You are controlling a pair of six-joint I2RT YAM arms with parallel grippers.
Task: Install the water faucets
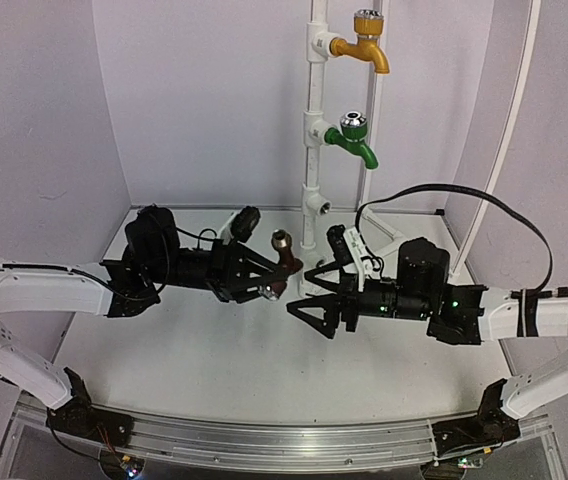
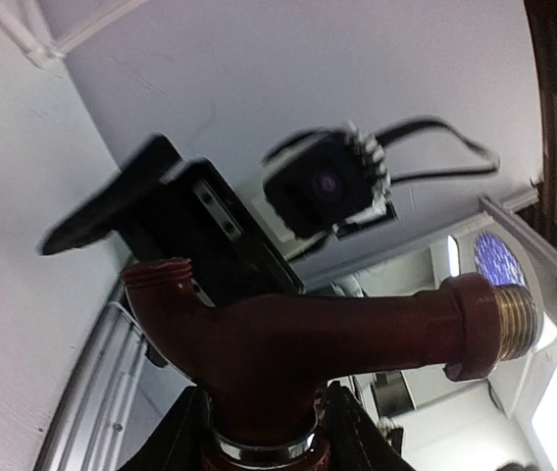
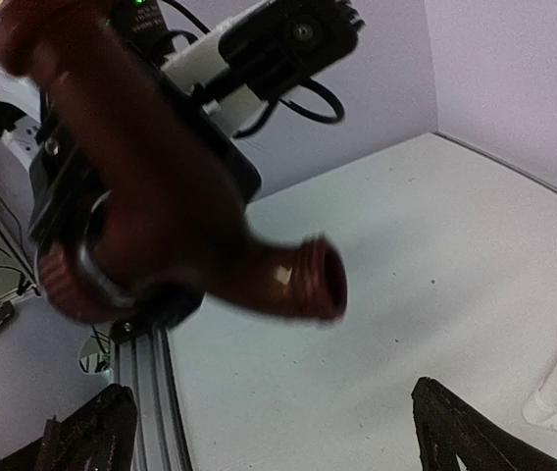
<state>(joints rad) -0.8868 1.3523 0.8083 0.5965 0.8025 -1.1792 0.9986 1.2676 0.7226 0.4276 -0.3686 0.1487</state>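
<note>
Brown faucet hangs over the middle of the white table, clamped in the left gripper, which reaches in from 9 o'clock. The left wrist view shows that gripper's fingers closed on the faucet's lower end, at the silver ring. There the curved spout points to 10 o'clock and the brass threaded end to 3 o'clock. From above, the brass end points toward 12 o'clock, at the foot of the stand.

The right gripper comes in from 3 o'clock, its jaws spread wide and holding nothing, its tips just beside the brown faucet at about 5 o'clock of it. In the right wrist view the dark fingertips sit at the bottom corners, with the brown faucet and its open spout above them and apart from them.

The stand rises at 12 o'clock at the back of the table. A green faucet is seated in its middle socket, spout toward 4 o'clock, silver cap up. A yellow faucet sits in the top socket. The low socket lies at 1 o'clock of the brown faucet, near it but not touching.
</note>
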